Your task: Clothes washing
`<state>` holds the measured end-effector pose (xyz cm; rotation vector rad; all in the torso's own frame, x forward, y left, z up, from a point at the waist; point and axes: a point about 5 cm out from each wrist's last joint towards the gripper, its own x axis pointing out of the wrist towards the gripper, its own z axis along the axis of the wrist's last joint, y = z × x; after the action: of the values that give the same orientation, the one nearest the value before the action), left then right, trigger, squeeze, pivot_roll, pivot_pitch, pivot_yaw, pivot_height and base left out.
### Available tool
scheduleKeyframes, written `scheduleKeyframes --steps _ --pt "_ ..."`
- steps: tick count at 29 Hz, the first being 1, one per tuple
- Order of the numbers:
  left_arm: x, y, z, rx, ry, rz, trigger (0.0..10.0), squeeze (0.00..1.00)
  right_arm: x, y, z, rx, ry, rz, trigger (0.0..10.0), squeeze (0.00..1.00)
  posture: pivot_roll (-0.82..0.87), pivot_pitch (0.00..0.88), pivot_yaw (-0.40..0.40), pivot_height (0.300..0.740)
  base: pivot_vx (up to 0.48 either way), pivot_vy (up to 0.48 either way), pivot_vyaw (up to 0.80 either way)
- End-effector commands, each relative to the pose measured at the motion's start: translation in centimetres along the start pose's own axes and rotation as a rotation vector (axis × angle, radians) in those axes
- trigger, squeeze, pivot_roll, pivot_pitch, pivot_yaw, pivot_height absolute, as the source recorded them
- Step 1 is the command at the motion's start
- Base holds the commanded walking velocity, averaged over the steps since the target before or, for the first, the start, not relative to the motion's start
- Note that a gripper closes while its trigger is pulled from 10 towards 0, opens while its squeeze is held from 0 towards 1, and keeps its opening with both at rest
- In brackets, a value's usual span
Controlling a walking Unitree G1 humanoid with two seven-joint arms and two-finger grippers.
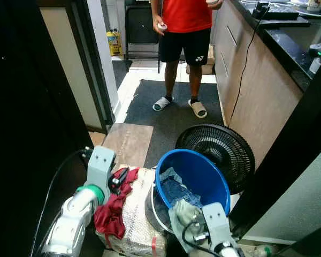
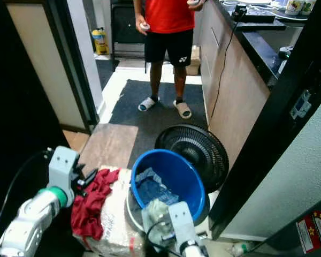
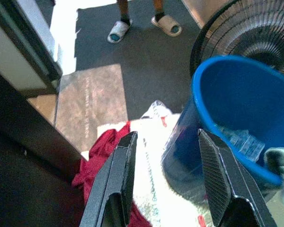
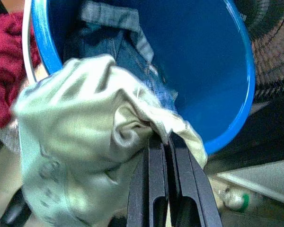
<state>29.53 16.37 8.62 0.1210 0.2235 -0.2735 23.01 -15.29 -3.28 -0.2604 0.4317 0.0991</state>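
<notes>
At the near rim of the blue bucket [image 1: 195,174], at about 6 o'clock in our head view, our right gripper [image 4: 164,137] has its two black fingers pressed flat together on a pale green cloth [image 4: 85,142]. The cloth hangs over the bucket's edge, half in and half out. We think the step now is moving this cloth, and to do it well we should keep the pinch tight and lift it straight up, high enough that the loose part clears the rim and does not drag the bucket over. The denim jeans [image 1: 174,187] lie inside the bucket, right under the cloth, so we should watch that they do not come up too.

Our left gripper [image 3: 168,182] is at 8 o'clock, wide open and holding nothing, over a dark red cloth [image 1: 112,211] that drapes on a box wrapped in bubble wrap.

The bucket is smooth, round plastic. The green cloth looks thin, soft and crumpled. The jeans look thick and stiff. A round black fan [image 1: 224,144] with a wire grille stands just behind the bucket. At 12 o'clock a person [image 1: 184,37] in sandals stands on a dark mat [image 1: 150,107].
</notes>
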Motion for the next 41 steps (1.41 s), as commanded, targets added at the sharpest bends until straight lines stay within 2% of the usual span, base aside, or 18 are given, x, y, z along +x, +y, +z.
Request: scheduleKeyframes --steps 1,2,13,19,22,30,35,41 --pt "-0.2 -0.1 -1.2 0.005 0.036 0.011 10.0 0.00 -0.3 0.3 -0.9 0.009 0.039 0.011 10.0 0.00 0.05 0.000 0.050 0.740 0.000 0.000 0.00" --pt "-0.2 0.0 -2.0 -0.004 0.049 0.029 10.0 0.00 -0.3 0.3 -1.1 -0.003 0.043 0.020 10.0 0.00 0.04 0.000 0.042 0.740 0.000 0.000 0.00" --pt "-0.1 -0.8 -3.5 -0.037 0.060 0.070 10.0 0.00 0.1 -0.1 -1.2 -0.078 0.052 0.072 10.0 0.00 0.03 0.000 -0.019 0.740 0.000 0.000 0.00" --pt "0.0 -1.0 -4.3 -0.047 0.073 0.090 10.0 0.00 -0.2 -0.2 -1.9 -0.041 0.087 0.075 10.0 0.00 0.03 0.000 -0.020 0.740 0.000 0.000 0.00" --pt "0.3 -0.8 -5.5 -0.029 0.104 0.120 10.0 0.00 -0.2 0.1 -2.3 0.058 0.121 0.043 10.0 0.00 0.02 0.000 0.007 0.740 0.000 0.000 0.00" --pt "0.1 -0.7 -6.5 -0.012 0.136 0.136 10.0 0.00 -0.5 0.7 -2.8 0.059 0.141 0.054 10.0 0.00 0.01 0.000 0.015 0.740 0.000 0.000 0.00" --pt "-0.2 -1.1 -7.5 -0.018 0.159 0.145 10.0 0.00 -0.7 0.2 -3.4 0.057 0.166 0.040 10.0 0.00 0.01 0.000 0.022 0.740 0.000 0.000 0.00" --pt "-0.3 -1.3 -7.7 -0.017 0.160 0.143 10.0 0.00 -0.7 0.5 -3.2 0.026 0.154 0.056 10.0 0.00 0.00 0.000 0.022 0.740 0.000 0.000 0.00"
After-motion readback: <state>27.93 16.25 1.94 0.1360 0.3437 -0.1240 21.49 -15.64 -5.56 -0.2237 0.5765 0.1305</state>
